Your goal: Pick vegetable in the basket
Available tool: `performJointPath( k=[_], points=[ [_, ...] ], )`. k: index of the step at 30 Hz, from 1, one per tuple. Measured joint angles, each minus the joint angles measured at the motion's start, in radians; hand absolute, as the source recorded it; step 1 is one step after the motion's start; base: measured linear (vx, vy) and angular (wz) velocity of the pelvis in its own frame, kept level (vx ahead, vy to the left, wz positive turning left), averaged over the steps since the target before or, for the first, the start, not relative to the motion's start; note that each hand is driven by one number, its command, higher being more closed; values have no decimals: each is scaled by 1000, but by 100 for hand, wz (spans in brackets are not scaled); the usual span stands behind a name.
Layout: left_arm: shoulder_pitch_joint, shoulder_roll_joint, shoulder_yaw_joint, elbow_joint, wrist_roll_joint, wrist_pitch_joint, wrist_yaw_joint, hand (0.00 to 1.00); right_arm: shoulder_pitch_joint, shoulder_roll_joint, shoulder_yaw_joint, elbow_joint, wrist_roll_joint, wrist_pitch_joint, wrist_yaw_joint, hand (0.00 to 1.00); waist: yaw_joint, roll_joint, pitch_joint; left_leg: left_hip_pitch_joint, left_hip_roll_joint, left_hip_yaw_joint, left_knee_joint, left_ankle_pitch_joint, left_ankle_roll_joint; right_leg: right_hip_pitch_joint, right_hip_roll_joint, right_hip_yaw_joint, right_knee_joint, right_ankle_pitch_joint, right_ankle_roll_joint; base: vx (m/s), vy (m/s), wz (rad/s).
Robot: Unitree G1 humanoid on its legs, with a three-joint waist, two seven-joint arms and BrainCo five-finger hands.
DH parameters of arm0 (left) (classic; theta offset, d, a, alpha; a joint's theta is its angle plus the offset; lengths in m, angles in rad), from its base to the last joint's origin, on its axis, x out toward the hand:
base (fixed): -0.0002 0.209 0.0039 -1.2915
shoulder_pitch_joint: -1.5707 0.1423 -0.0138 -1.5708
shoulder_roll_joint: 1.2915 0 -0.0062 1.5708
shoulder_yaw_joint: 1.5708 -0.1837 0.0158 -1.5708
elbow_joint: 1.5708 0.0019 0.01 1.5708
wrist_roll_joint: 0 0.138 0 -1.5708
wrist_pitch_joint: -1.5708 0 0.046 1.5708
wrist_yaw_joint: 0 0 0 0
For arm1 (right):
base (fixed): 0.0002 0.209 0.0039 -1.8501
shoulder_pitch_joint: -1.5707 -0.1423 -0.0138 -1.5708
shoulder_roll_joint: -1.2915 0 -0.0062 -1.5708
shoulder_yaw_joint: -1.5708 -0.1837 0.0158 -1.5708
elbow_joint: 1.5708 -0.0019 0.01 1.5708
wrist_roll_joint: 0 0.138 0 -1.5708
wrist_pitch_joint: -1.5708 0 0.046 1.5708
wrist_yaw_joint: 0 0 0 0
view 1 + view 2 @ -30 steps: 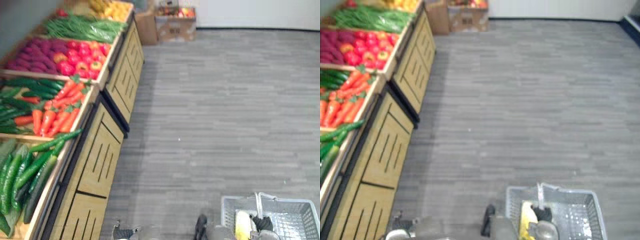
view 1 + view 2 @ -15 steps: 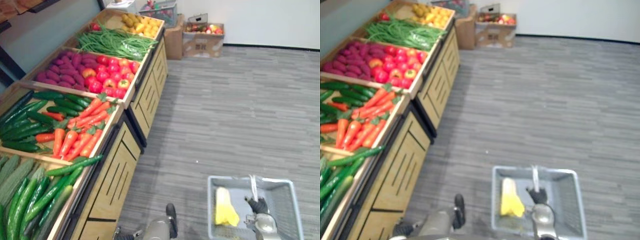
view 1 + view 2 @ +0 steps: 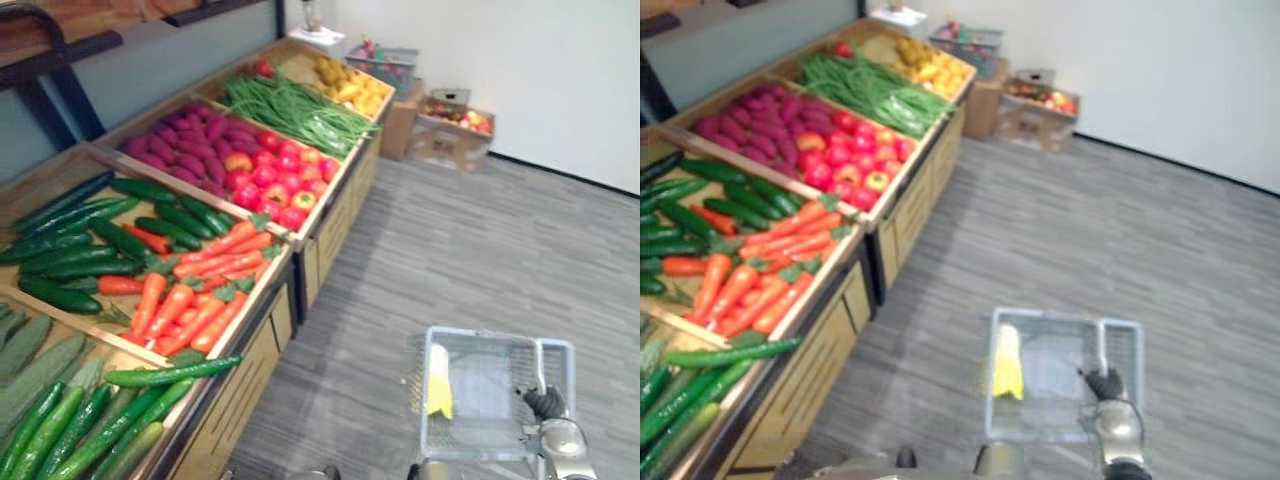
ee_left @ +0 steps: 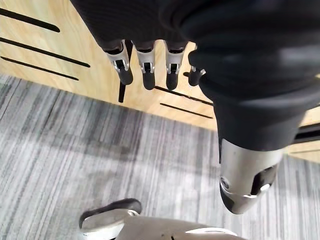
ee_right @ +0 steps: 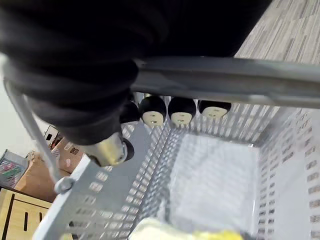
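**A:** Where is the left hand [image 4: 145, 30]?

**B:** Near and low, just beside the slotted front panel [image 4: 75, 45] of the wooden stand [image 3: 255, 365], over the grey floor [image 3: 480, 250]. Its fingers [image 4: 148, 75] hang straight and loose, holding nothing.

**A:** And the right hand [image 3: 1106, 384]?

**B:** On the near right. Its fingers [image 5: 182, 110] are curled tight round the grey handle [image 5: 225, 80] of the basket [image 3: 1055, 385], with the bar running across them.

**A:** Where is the vegetable?

**B:** A yellow vegetable [image 3: 1008, 365] lies inside the basket, along its left wall. I cannot tell what kind it is.

**A:** What is on the stand to the left?

**B:** The nearest bin holds long light-green cucumbers [image 3: 70, 425], and one cucumber [image 3: 170, 372] lies across the bin's far edge. The next bin has carrots [image 3: 190, 300] on its right side and dark green cucumbers [image 3: 90, 250] on its left. Farther on there is round red produce [image 3: 275, 175], apples or tomatoes, I cannot tell which. Purple tubers [image 3: 190, 145] lie to its left. Beyond that is a heap of green beans [image 3: 290, 110], and yellow fruit [image 3: 345, 85] fills the farthest bin.

**A:** Anything past the stand?

**B:** Cardboard boxes [image 3: 450, 140] of produce stand on the floor by the white wall [image 3: 520, 70].
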Motion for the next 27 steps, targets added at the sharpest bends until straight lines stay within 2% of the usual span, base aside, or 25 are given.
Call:
performJointPath(
  k=[1, 2, 3, 5, 7, 8, 9, 10, 12, 13, 15, 16, 19, 20, 23, 27],
  points=[
    [-2, -5, 24, 0, -1, 0, 0, 0, 4, 4, -27, 11, 0, 7, 0, 100, 2, 3, -1, 8, 0, -38, 4, -11, -7, -9, 5, 36, -94, 3, -1, 310, -69, 61],
    [-2, -5, 24, 0, -1, 0, 0, 0, 4, 4, -27, 11, 0, 7, 0, 100, 2, 3, -1, 8, 0, -38, 4, -11, -7, -9, 5, 36, -94, 3, -1, 497, -184, 101],
    [-11, -12, 44, -1, -1, 0, -1, 0, 15, 17, -84, 11, 2, 28, -8, 100, 2, 7, 1, 30, 5, -118, -1, -23, -26, -15, 12, 99, -185, 6, 4, 413, -200, 123],
    [-12, -26, 67, -3, -1, 0, 1, 0, 42, 32, -126, 10, 2, 35, -27, 100, -1, 4, -3, 48, 1, -195, -2, -40, -54, -12, 9, 140, -209, 7, 6, 404, -292, 147],
    [-11, -29, 76, -1, -1, 0, 3, 0, 79, 50, -163, 11, 2, 41, -40, 100, 0, -19, -22, 52, 1, -276, -3, -58, -82, -10, -8, 112, -209, 17, 15, 457, -517, 146],
    [-4, -26, 93, 2, -2, 1, 5, 0, 93, 59, -168, 19, 2, 43, -39, 100, -2, -45, -38, 37, 5, -309, 0, -74, -107, -9, -8, 49, -219, 87, -12, 315, -507, 134],
    [-12, -28, 103, 15, -2, 3, 6, 0, 94, 54, -171, 25, 1, 43, -38, 100, -7, -34, -44, 25, 23, -331, 9, -84, -119, -13, -2, 30, -199, 104, 5, 305, -528, 151],
    [-18, -54, 108, 32, -17, 8, 6, 0, 91, 41, -187, 34, 1, 47, -40, 100, -24, 8, -64, -17, 72, -358, 34, -89, -130, -12, 24, -52, -185, 87, -28, 287, -493, 124],
    [-24, -75, 129, 48, -38, 8, 6, 0, 80, 30, -201, 52, 1, 46, -40, 100, -26, 39, -61, -52, 117, -342, 51, -74, -154, -7, 49, -124, -175, 60, -66, 263, -443, 102],
    [-25, -86, 139, 57, -40, 10, 6, 0, 79, 27, -216, 63, 2, 48, -40, 100, -26, 52, -58, -60, 139, -318, 53, -43, -180, 10, 53, -169, -160, 41, -96, 107, -241, 103],
    [-25, -85, 141, 67, -40, 11, 6, 0, 88, 24, -221, 81, 1, 50, -39, 100, -28, 53, -57, -56, 158, -240, 54, 12, -174, 60, 52, -214, -162, 31, -113, 200, -415, 95],
    [-25, -85, 139, 67, -40, 11, 7, 0, 87, 20, -221, 87, 0, 46, -39, 100, -29, 52, -57, -61, 180, -139, 54, 36, -169, 81, 52, -237, -166, 23, -124, 154, -368, 69],
    [-29, -85, 138, 68, -40, 14, 7, 0, 73, 8, -226, 94, 4, 40, -40, 100, -39, 57, -55, -79, 214, 110, 24, 68, -167, 93, 51, -298, -207, -2, -112, -17, -221, 65],
    [-31, -84, 138, 67, -40, 21, 7, 0, 78, 17, -240, 99, 10, 42, -40, 100, -65, 59, -56, -85, 216, 183, -23, 85, -165, 94, 48, -340, -214, 1, -109, -87, -73, 78],
    [-28, -83, 142, 68, -37, 30, 6, 0, 82, 34, -269, 102, 16, 45, -39, 100, -72, 59, -55, -53, 206, 199, -152, 130, -176, 111, 65, -365, -279, 36, -90, -95, 32, 45],
    [-27, -81, 141, 68, -32, 31, 6, 0, 70, 35, -267, 102, 15, 45, -40, 100, -71, 62, -57, -53, 181, 227, -177, 142, -167, 127, 75, -341, -380, 118, -78, -70, 86, -16]
  ],
)
